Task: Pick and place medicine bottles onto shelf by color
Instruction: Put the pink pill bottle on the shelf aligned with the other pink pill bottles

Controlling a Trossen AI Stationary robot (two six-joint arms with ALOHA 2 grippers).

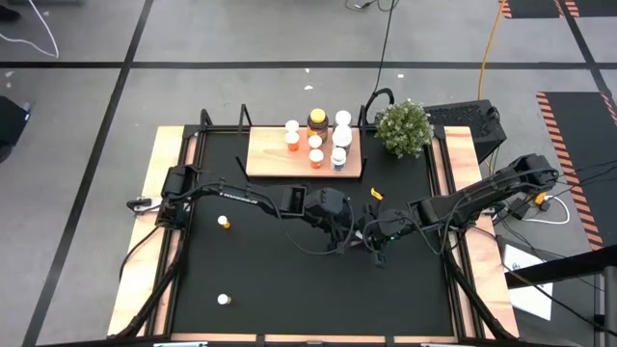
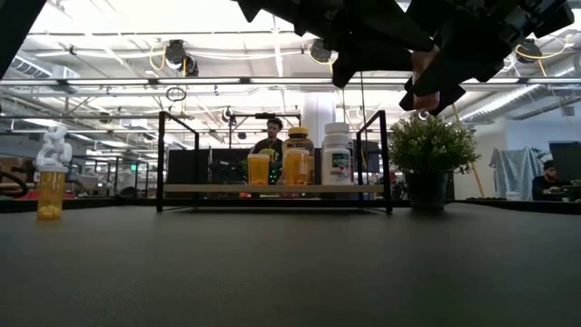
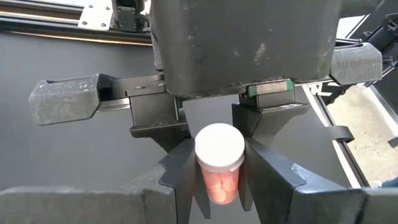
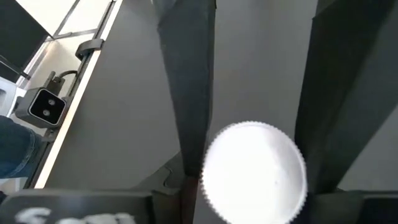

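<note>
left hand (image 3: 219,180) clenched on a small orange pill bottle with white cap (image 3: 219,163), lifted mid-surface | right hand (image 4: 255,155) grasps the same bottle's ridged white cap (image 4: 254,173) | handover: right should let go only once left holds firm | target: light-wood shelf with black posts (image 1: 265,164), orange side

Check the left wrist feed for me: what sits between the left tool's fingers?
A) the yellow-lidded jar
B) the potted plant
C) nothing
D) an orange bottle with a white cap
D: in the left wrist view, the left tool has its fingers closed against both sides of an orange bottle with a white cap.
</note>
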